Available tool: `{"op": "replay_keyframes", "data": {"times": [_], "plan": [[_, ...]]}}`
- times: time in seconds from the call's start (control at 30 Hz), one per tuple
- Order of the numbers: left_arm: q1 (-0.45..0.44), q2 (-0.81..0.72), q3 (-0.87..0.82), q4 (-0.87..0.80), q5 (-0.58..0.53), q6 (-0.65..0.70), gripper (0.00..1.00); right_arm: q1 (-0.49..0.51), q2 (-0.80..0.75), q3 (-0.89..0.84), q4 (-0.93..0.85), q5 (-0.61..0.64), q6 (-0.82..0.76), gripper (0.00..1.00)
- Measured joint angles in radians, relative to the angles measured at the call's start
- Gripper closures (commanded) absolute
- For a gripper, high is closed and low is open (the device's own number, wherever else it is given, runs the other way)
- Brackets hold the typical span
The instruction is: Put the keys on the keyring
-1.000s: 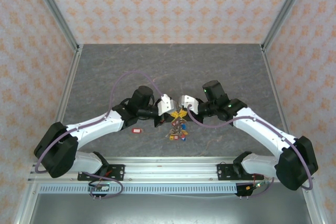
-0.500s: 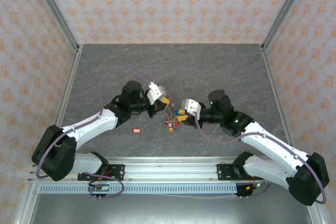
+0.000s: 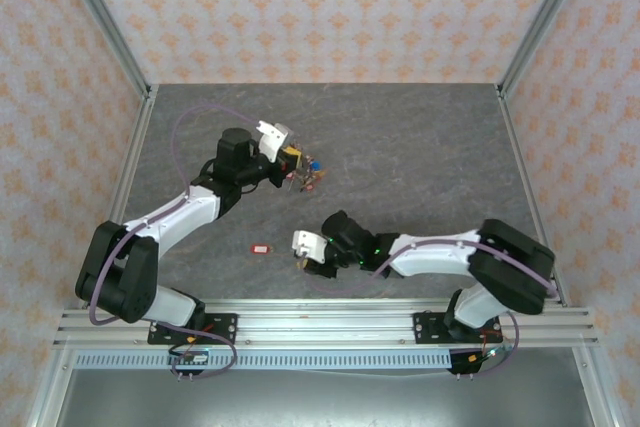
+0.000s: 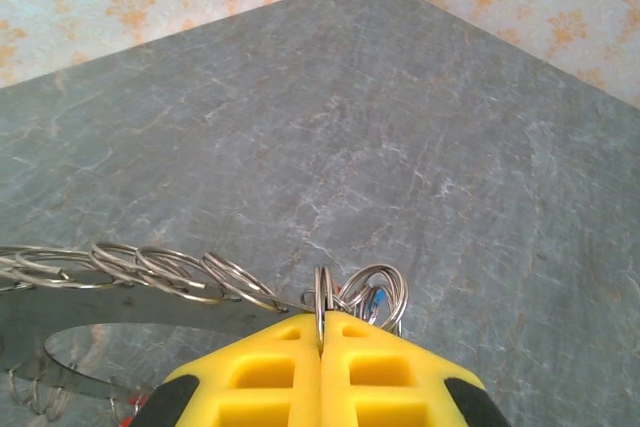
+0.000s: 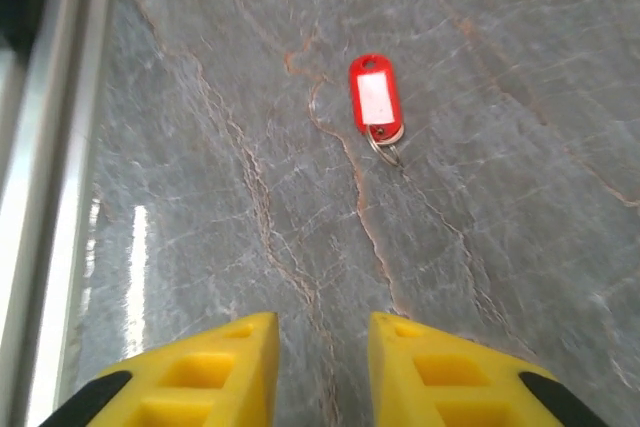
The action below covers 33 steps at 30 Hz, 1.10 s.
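Observation:
My left gripper (image 3: 291, 163) is shut on the keyring (image 3: 309, 174), a bunch of metal rings with small coloured tags, held at the left of the mat's middle. In the left wrist view a ring of the keyring (image 4: 331, 289) is pinched between the closed yellow fingertips (image 4: 365, 342), and more rings trail off to the left. One of the keys, with a red tag (image 3: 261, 248), lies flat on the mat. My right gripper (image 3: 297, 249) is open just right of it, near the front edge. The right wrist view has the red-tagged key (image 5: 377, 97) ahead of the open right gripper (image 5: 322, 332), nothing between its fingers.
The grey stone-patterned mat (image 3: 420, 147) is bordered by aluminium frame posts and patterned walls. A metal rail (image 3: 320, 322) runs along the near edge, close to my right gripper; it appears as a rail (image 5: 45, 147) left of the fingers.
My left arm has carried the keyring back and to the left, away from the middle. My right gripper has let go, opened, and swung down toward the near edge, now facing the red-tagged key.

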Motion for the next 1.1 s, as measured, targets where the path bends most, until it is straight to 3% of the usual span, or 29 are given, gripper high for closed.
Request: {"op": "replay_keyframes", "data": {"times": [0.23,0.53,0.87,1.1], "plan": [[0.018,0.0,0.004,-0.006,-0.006,-0.002,1.0,0.0,0.193,0.098,0.109,0.05,-0.105,0.65],[0.018,-0.01,0.003,-0.026,-0.003,0.002,1.0,0.0,0.349,0.222,0.166,0.016,-0.173,0.66],[0.018,-0.023,0.003,-0.045,0.005,0.01,1.0,0.0,0.375,0.258,0.13,-0.002,-0.227,0.76],[0.018,-0.023,0.003,-0.057,0.008,0.009,1.0,-0.001,0.391,0.271,0.115,-0.017,-0.243,0.77]]}}
